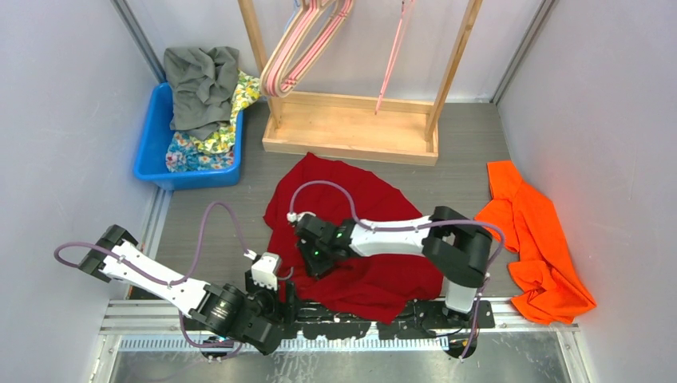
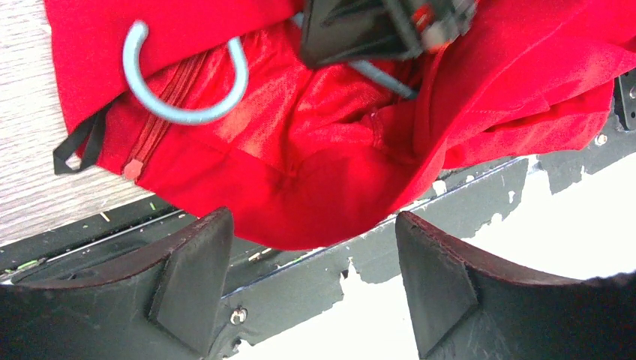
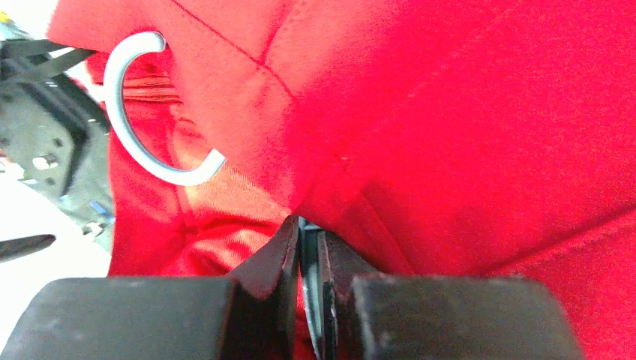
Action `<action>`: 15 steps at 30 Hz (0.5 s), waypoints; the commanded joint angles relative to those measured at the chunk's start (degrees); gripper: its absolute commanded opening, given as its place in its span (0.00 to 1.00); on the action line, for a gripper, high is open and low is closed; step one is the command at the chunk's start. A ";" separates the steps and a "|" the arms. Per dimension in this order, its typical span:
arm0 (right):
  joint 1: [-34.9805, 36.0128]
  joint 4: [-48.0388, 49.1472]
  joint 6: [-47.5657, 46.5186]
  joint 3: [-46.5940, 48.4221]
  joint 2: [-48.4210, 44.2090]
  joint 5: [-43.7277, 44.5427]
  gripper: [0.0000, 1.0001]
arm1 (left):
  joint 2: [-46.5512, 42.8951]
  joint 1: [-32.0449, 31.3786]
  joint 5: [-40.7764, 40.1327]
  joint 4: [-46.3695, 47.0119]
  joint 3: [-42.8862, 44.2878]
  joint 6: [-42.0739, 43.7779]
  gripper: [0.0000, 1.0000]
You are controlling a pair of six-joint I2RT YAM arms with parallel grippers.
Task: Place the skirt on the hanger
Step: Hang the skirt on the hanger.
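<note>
The red skirt (image 1: 359, 199) lies crumpled on the table in front of both arms. A pale blue hanger is tucked into its waist. Only the hanger's hook (image 2: 187, 117) and a short stretch of its bar show. The rest is under the cloth. My right gripper (image 1: 313, 259) is down on the skirt's left part. Its jaws (image 3: 307, 225) are shut on a pale blue strip of the hanger, with the hook (image 3: 122, 129) just left of them. My left gripper (image 2: 311, 225) stands open at the skirt's (image 2: 322, 172) near hem, with nothing between its fingers.
A blue bin (image 1: 152, 152) at the back left holds a grey garment (image 1: 199, 84) and floral cloth. A wooden rack (image 1: 351, 128) with pink hangers (image 1: 299, 48) stands at the back. An orange garment (image 1: 535, 239) lies on the right. Grey walls close in both sides.
</note>
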 commanded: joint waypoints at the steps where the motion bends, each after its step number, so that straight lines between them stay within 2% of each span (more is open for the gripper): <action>1: -6.34 6.98 3.26 -4.51 -9.67 -12.01 0.01 | -0.39 -0.41 -3.56 0.25 0.38 -0.09 0.79; 15: -18.94 18.33 10.52 -14.81 -23.14 -29.13 0.01 | 1.15 -0.81 -5.43 -0.59 2.08 0.11 0.79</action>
